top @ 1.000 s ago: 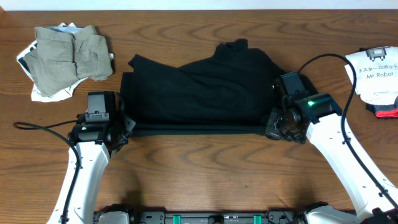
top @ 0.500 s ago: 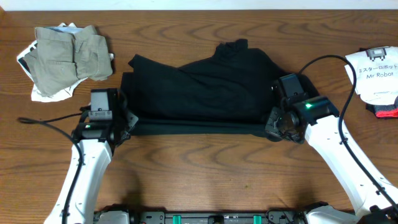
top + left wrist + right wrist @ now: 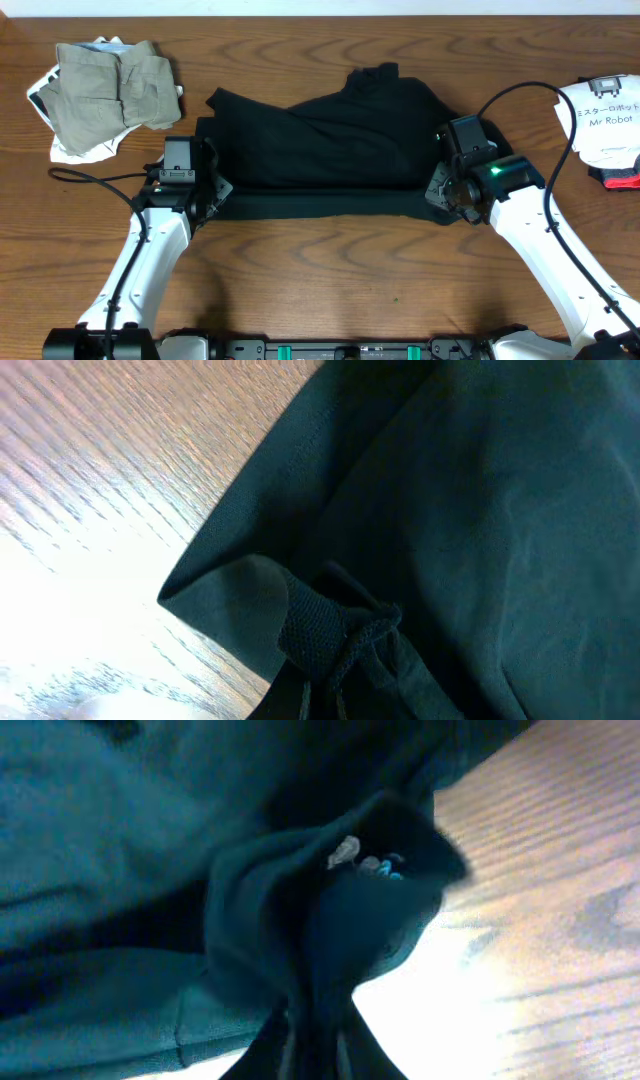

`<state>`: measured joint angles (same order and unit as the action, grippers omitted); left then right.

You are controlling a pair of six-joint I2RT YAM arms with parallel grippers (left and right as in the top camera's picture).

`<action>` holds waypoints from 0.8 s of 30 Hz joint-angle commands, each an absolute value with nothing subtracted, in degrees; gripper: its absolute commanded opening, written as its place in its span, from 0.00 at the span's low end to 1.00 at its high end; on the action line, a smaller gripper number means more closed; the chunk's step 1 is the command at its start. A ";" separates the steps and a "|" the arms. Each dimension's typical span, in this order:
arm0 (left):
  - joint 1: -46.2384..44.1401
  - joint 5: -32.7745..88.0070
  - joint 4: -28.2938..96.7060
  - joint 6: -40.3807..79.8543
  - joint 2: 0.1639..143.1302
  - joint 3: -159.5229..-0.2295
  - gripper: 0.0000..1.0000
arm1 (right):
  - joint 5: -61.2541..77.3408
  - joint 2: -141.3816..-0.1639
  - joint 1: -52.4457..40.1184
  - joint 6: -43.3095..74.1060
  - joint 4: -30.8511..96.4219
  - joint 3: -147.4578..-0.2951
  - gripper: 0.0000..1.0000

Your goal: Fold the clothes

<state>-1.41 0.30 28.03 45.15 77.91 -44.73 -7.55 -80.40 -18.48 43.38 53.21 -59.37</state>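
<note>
The black shirt (image 3: pixel 320 140) lies across the middle of the table, its near hem pulled into a straight band. My left gripper (image 3: pixel 212 192) is shut on the shirt's near left corner. In the left wrist view the fabric (image 3: pixel 480 510) bunches into a knot where the jaws pinch it. My right gripper (image 3: pixel 437 192) holds the near right corner. The right wrist view shows a fold of the shirt (image 3: pixel 100 840) drawn down between its jaws, lifted off the wood.
A khaki-grey garment (image 3: pixel 105 90) sits on a white printed one at the far left. A white printed cloth (image 3: pixel 605 120) and a red and black item (image 3: pixel 622 178) lie at the right edge. Cables trail from both arms.
My left gripper has moved away from the front edge and rightward, carrying the shirt's corner. The right gripper has shifted slightly the same way, but the near hem sits about where it was.
</note>
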 commanded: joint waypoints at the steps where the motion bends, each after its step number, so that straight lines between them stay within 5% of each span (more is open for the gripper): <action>1: -1.43 -3.84 27.92 43.86 78.19 -45.71 0.07 | -10.52 -80.49 -17.89 44.14 52.86 -59.05 0.15; 4: -1.43 -4.82 27.68 43.27 78.19 -45.71 0.08 | -10.52 -81.71 -17.89 44.12 52.69 -59.05 0.27; 24: -1.43 -5.85 25.15 40.71 78.22 -45.71 0.08 | -6.61 -84.66 -18.06 44.07 51.00 -59.07 0.25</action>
<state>-1.41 -3.88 25.21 41.71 77.91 -44.73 -7.38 -84.71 -18.22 43.66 51.22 -59.33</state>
